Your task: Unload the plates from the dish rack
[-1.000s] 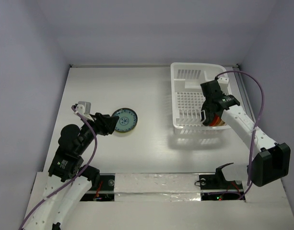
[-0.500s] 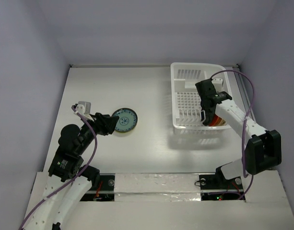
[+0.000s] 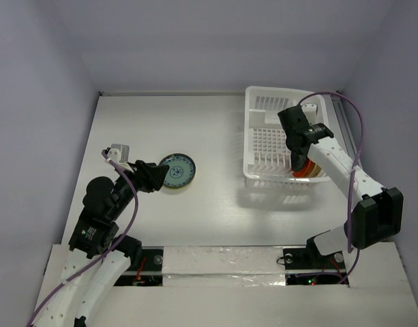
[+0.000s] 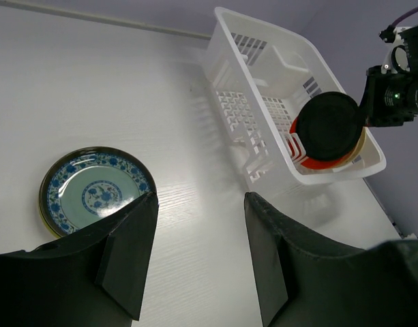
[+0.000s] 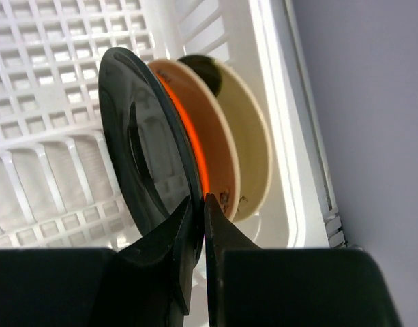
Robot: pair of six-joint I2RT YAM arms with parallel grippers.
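Observation:
The white dish rack (image 3: 266, 116) stands at the back right and shows in the left wrist view (image 4: 263, 75) and the right wrist view (image 5: 45, 88). In its near right end plates stand on edge: a dark plate (image 5: 137, 153), an orange-red plate (image 5: 195, 143) and a cream plate (image 5: 246, 146). My right gripper (image 5: 200, 201) is shut on the rim of the dark plate (image 4: 329, 126), reaching down into the rack (image 3: 299, 146). A blue-patterned white plate (image 3: 177, 170) lies flat on the table (image 4: 93, 191). My left gripper (image 4: 198, 204) is open and empty just beside it.
The white table (image 3: 215, 136) is boxed in by grey walls at the back and sides. A metal rail (image 3: 348, 129) runs along the right edge beside the rack. A taped strip (image 3: 222, 262) lines the near edge by the arm bases.
My right gripper has moved a little back and deeper into the rack, and the rack has shifted slightly with it. The left arm has not moved.

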